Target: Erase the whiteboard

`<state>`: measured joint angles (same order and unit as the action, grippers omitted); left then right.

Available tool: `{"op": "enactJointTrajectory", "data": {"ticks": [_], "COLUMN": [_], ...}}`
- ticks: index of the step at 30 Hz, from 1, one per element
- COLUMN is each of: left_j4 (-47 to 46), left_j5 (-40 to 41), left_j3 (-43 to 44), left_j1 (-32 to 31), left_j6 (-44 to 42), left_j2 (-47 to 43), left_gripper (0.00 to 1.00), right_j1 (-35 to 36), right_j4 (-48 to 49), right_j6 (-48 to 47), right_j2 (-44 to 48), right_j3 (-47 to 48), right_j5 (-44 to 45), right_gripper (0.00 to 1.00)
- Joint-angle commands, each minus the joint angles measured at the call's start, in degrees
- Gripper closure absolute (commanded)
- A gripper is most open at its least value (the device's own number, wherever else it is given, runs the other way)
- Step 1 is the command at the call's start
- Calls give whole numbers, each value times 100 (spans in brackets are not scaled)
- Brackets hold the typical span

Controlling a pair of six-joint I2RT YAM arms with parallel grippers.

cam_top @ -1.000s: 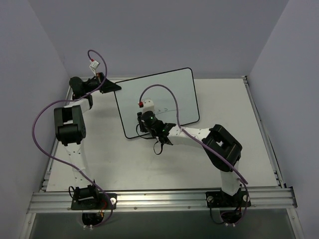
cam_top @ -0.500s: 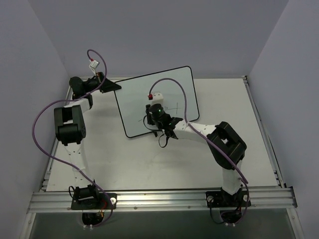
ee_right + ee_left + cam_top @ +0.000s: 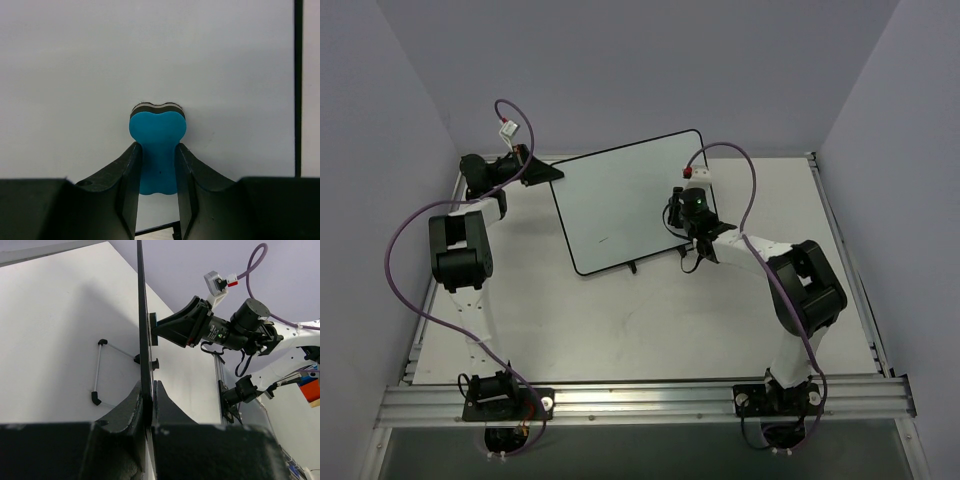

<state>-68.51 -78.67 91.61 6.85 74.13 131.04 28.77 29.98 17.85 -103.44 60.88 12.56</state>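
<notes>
We note the left end effector (image 3: 147, 390) clamped on the edge of the whiteboard (image 3: 620, 205). The right end effector (image 3: 157, 149) grips a blue eraser (image 3: 157, 127), pressed against the board.

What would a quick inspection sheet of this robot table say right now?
Surface: flat white table.
Job's things: whiteboard propped up, mostly white; one small dark mark near its lower left. Blue eraser pressed against the board.
Clutter: nothing seen.
Grippers: left gripper shut on the whiteboard's edge; right gripper shut on the blue eraser.
Cables: purple cables loop loosely along both arms.
Surroundings: plain pale walls; metal rail at the near edge.
</notes>
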Motion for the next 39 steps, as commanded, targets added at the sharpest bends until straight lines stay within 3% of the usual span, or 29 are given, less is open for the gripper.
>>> {"op": "enactJointTrajectory", "data": {"ticks": [1, 16, 28, 33, 39], "left_j4": [-980, -998, -998, -998, -998], "left_j5": [-210, -227, -254, -245, -245], "left_j3": [129, 129, 120, 120, 129], "left_j1": [0, 0, 0, 0, 9], "left_j6": [-408, -399, -399, -399, -399], "left_j2": [-316, -325, -334, -343, -334], "left_gripper": [98, 98, 98, 98, 98], "right_j1": [-372, -214, -425, -460, -285], "right_j4": [-89, 237, -879, -985, -353], "right_j6": [-132, -36, -598, -458, -212], "right_j2": [-54, -89, -229, -396, -300], "right_j3": [-270, -121, 1057, 953, -5], "right_j5": [116, -666, -447, -658, -737], "right_gripper": [100, 100, 100, 100, 100]}}
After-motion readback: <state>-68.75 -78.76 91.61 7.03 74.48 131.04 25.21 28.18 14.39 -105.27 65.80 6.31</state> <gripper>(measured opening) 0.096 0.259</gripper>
